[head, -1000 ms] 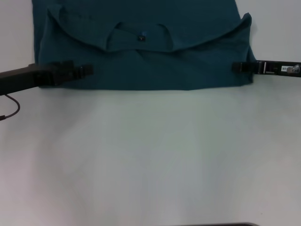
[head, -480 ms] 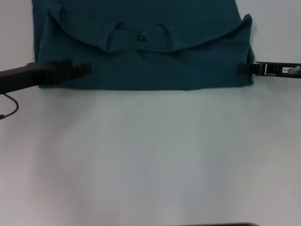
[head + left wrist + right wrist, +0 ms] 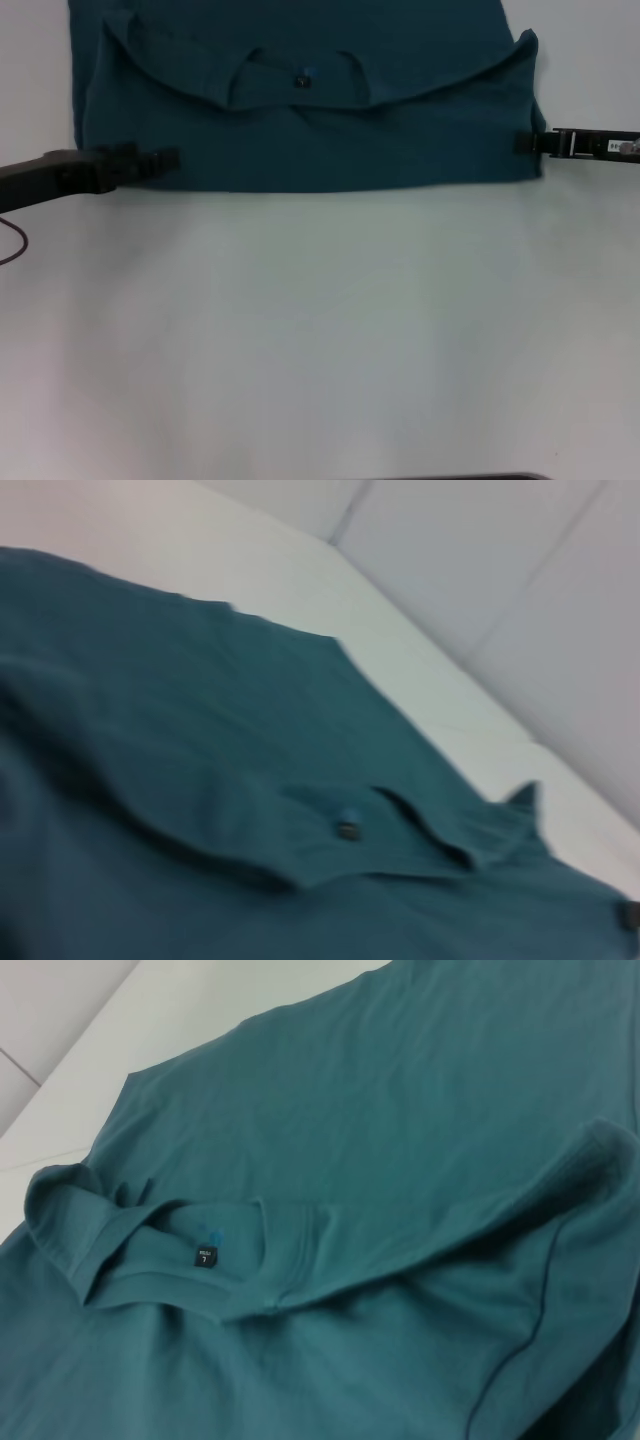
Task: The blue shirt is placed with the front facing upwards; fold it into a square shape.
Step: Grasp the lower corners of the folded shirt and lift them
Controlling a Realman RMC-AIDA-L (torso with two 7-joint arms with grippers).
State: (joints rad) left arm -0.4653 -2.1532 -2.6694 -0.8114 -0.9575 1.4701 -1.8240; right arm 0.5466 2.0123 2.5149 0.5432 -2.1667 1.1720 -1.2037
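Observation:
The blue shirt (image 3: 400, 130) lies at the far side of the white table, its top part folded down so the plain teal back faces up. The ribbed collar (image 3: 300, 88) with its small dark label (image 3: 205, 1258) sits in the middle of the folded flap. The near folded edge runs straight across. My left gripper (image 3: 165, 160) is low at the shirt's near left corner, just over the cloth's edge. My right gripper (image 3: 522, 142) is at the shirt's right edge. The left wrist view shows the shirt (image 3: 200, 730) and the right wrist view the shirt (image 3: 420, 1140), neither with its own fingers.
Bare white table (image 3: 320, 330) stretches from the shirt's near edge toward me. A thin dark cable (image 3: 12, 250) hangs by my left arm. A dark strip (image 3: 480, 477) shows at the table's near edge.
My left gripper has drawn back to the left and slightly toward me, still over the cloth. The right gripper has closed on the shirt's edge. The shirt lies as before.

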